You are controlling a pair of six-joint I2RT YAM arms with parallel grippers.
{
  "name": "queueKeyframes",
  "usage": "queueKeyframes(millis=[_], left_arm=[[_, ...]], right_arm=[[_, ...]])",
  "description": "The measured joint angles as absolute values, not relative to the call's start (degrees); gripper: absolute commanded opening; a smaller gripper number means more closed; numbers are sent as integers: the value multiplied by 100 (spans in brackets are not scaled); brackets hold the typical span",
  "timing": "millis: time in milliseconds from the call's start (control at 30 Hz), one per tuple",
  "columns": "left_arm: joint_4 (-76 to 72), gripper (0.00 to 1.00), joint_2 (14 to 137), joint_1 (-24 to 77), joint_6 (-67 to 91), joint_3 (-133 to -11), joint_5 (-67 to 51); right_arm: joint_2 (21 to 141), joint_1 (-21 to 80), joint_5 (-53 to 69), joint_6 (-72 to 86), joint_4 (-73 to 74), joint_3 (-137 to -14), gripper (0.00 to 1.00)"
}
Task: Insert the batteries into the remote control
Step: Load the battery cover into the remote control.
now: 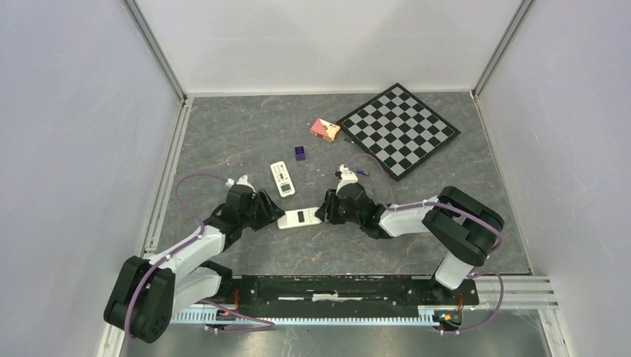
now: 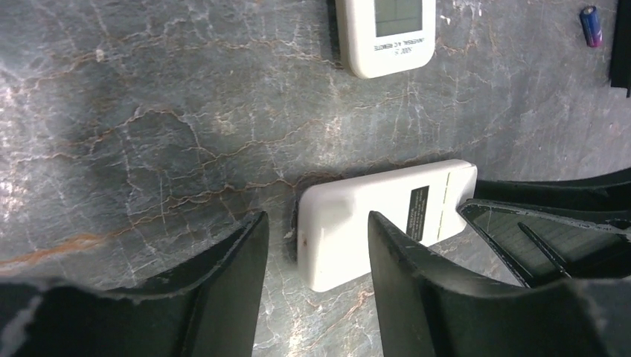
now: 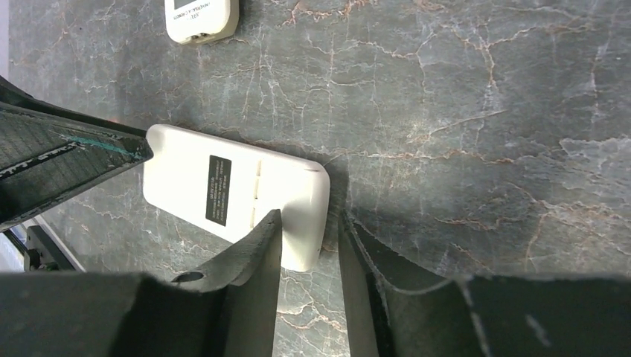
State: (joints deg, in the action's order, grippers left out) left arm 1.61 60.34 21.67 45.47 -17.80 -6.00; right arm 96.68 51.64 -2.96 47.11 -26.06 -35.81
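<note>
The remote control [image 1: 299,218] lies back up on the table, an off-white shell with a black label and a cover seam [image 3: 257,190]. My left gripper [image 2: 312,223] is open, with the remote's left end between its fingers. My right gripper [image 3: 311,219] is open more narrowly and straddles the remote's other end; one finger [image 3: 260,245] lies against the shell. One purple-blue battery [image 2: 590,26] lies loose beyond the remote, by the right wrist [image 1: 362,172].
A second remote [image 1: 282,178] lies face up just behind, display showing [image 2: 387,33]. A small purple block [image 1: 300,153], an orange-pink box [image 1: 324,129] and a chessboard [image 1: 398,128] sit farther back. Walls enclose the table on three sides.
</note>
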Motion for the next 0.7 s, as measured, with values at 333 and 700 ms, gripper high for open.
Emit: queueKeyframes(millis=[333,700], left_arm=[[-316,32,6152,2126,4652,-1483,-1094],[-1068,27,6335,2108,4779,-1234,-1052]], right_arm=[[9804,5142,-128,4751,-2788,-3590,26],[9835,5262,-311,4936,-2816,-3603,21]])
